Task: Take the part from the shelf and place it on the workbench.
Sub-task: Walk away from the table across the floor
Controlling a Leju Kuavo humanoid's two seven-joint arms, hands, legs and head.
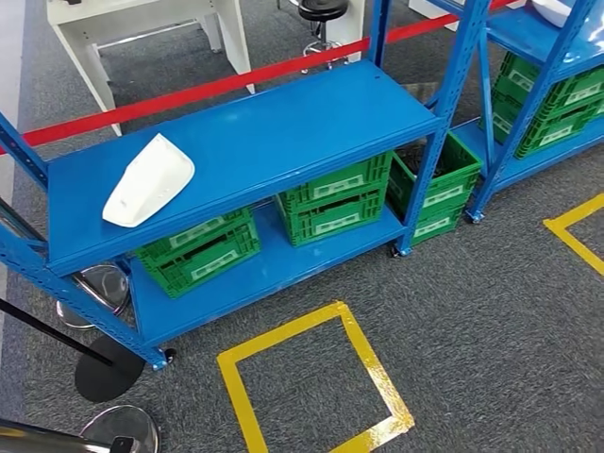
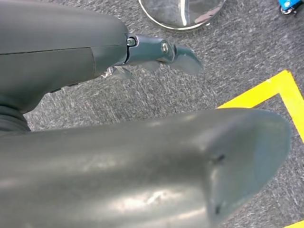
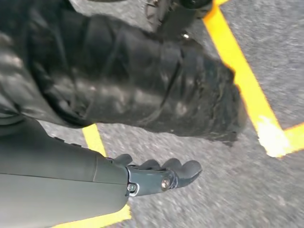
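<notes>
Nearest the camera in the head view, a square of yellow tape point(image 1: 313, 382) is marked on the grey carpet point(image 1: 484, 321) at about six o'clock, with chrome stanchion bases point(image 1: 117, 429) seen at seven o'clock. Beyond it a blue shelf unit point(image 1: 285, 123) is set, and the part point(image 1: 148, 179), a white moulded shell with a rounded wedge shape, is found lying flat on the upper shelf at about ten o'clock, alone and well apart from the green crates point(image 1: 335, 203) stowed on the lower shelf. The left hand point(image 2: 157, 54) is seen in its wrist view hanging over the carpet, fingers extended and nothing held; the right hand point(image 3: 161, 175) is likewise seen over carpet and tape, fingers stretched out and empty. The part is judged to be light, stiff and hollow, probably plastic, with a smooth glossy skin that may slip under the fingers. A hold across its narrower width near the middle is suggested, thumb on one long edge and fingers on the other, since the broad curved top offers little purchase. Too hard a squeeze may flex or crack a thin shell.
</notes>
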